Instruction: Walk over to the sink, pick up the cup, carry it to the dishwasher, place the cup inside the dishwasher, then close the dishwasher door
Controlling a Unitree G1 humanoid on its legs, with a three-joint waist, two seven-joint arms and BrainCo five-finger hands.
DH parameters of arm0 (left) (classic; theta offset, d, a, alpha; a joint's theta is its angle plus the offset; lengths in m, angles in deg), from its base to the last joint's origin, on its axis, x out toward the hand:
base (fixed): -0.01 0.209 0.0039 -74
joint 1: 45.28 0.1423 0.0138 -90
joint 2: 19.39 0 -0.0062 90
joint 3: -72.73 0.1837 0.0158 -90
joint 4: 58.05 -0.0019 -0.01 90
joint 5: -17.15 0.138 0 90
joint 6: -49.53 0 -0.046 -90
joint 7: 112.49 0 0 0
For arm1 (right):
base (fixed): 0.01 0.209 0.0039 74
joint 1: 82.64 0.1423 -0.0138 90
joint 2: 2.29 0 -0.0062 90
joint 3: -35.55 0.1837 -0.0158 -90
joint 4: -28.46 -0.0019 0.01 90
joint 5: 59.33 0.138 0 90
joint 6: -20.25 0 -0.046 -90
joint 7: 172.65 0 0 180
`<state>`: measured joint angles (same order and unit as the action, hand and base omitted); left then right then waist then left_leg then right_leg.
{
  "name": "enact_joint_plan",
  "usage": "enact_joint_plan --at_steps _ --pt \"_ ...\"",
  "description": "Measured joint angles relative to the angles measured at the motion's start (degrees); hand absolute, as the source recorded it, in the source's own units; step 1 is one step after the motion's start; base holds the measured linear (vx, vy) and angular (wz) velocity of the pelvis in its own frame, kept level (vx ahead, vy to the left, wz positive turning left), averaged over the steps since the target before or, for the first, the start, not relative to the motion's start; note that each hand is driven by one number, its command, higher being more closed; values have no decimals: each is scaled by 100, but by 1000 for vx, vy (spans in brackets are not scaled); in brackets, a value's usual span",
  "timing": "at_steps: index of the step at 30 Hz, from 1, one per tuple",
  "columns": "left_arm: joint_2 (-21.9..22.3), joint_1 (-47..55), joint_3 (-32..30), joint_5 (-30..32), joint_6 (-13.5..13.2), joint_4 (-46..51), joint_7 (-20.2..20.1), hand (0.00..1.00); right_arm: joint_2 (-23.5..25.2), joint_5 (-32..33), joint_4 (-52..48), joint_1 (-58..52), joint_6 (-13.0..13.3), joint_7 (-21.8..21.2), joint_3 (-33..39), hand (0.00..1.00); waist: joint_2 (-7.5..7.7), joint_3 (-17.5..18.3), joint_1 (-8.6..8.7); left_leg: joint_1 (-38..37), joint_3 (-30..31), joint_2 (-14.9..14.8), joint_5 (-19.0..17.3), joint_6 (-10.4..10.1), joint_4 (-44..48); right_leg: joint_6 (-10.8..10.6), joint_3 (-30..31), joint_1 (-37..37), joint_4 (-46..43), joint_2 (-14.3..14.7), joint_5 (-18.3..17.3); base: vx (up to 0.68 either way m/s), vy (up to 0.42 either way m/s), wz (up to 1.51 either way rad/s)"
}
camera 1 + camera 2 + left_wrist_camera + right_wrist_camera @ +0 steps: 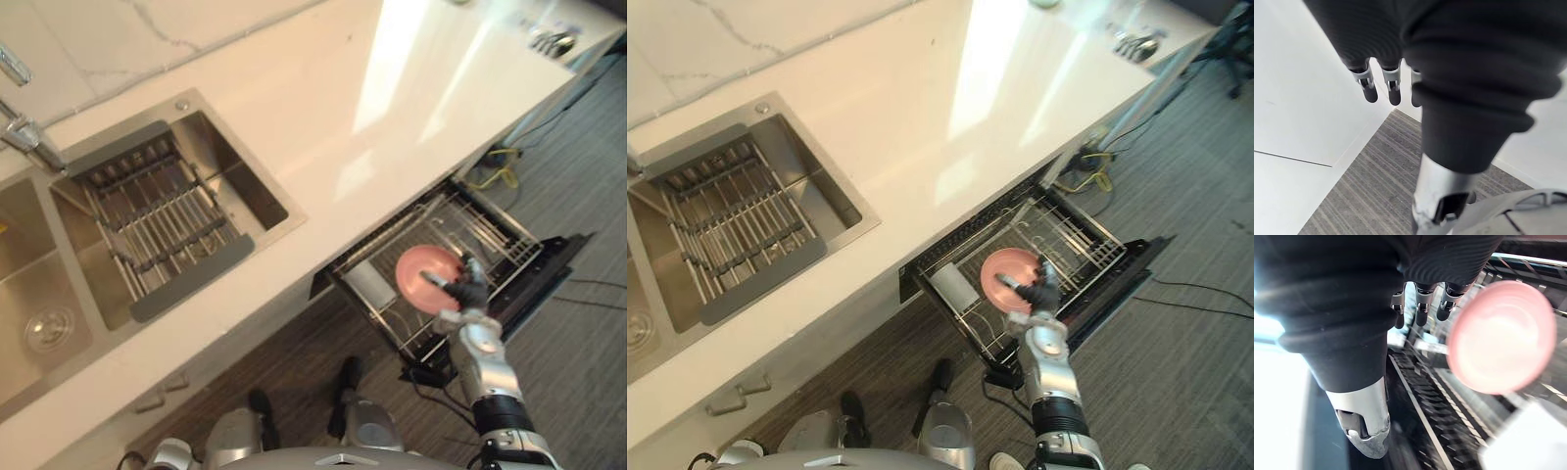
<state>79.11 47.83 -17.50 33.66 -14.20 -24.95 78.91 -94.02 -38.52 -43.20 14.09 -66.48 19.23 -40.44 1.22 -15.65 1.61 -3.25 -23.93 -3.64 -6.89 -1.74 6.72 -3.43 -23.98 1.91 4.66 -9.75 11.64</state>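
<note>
Pink cup (423, 272) and white container (369, 284) in wire rack (502, 238), open above

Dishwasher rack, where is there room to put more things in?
In the rack, bare wire lies right of the pink cup. The left side is crowded: a white container, the cup, and the right hand at it. The countertop beside the sink is bare too.

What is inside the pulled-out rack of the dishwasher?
A pink cup and a pale container sit in the rack. The right hand covers part of the cup's edge.
</note>
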Motion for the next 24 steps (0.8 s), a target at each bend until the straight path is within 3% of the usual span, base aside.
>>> enact_joint_plan --at_steps 3,8,12,14,18,21,24 --pt "-48 78 -180 -11 -19 14 -11 0 -129 386 -267 -148 155 399 1045 0 98 195 106 -116 -157 -17 -43 -9 5 -11 114 -15 -1 12 -10 15 28 -23" --pt "-55 351 -356 -291 -117 68 -44 0 -594 422 105 -588 139 1005 2512 0 100 317 319 -278 -307 -16 -134 -32 -10 -39 218 -98 -1 21 -27 -1 32 -17" --pt "-53 683 -434 -687 -126 134 -128 0 -724 951 1025 -1128 85 969 3166 0 77 469 490 -389 -434 6 -145 -37 -109 -56 306 -97 -1 26 -40 -15 19 -14" --pt "-54 700 -440 -765 -129 123 -185 0 -516 1221 1250 -1326 95 789 3170 0 66 475 530 -394 -439 21 -144 -35 -125 -59 304 -87 0 20 -46 -47 18 -8" --pt "-52 757 -467 -878 -383 110 -296 0 391 1398 1448 -1430 298 316 2884 0 34 478 517 -377 -439 28 -127 -68 -191 -36 292 -57 8 19 -117 -67 5 4" --pt "30 773 -469 -1020 -384 105 -205 0 797 1418 1643 -1329 456 192 2472 0 -76 453 433 -356 -423 29 -128 -68 -194 -42 264 -56 37 9 -126 -39 7 6" --pt "97 733 -474 -1022 -414 106 -71 0 973 1924 1928 -1115 695 -63 1804 0 -269 436 310 -249 -287 37 -115 -67 -198 -58 112 -21 37 -15 -153 -5 8 18"
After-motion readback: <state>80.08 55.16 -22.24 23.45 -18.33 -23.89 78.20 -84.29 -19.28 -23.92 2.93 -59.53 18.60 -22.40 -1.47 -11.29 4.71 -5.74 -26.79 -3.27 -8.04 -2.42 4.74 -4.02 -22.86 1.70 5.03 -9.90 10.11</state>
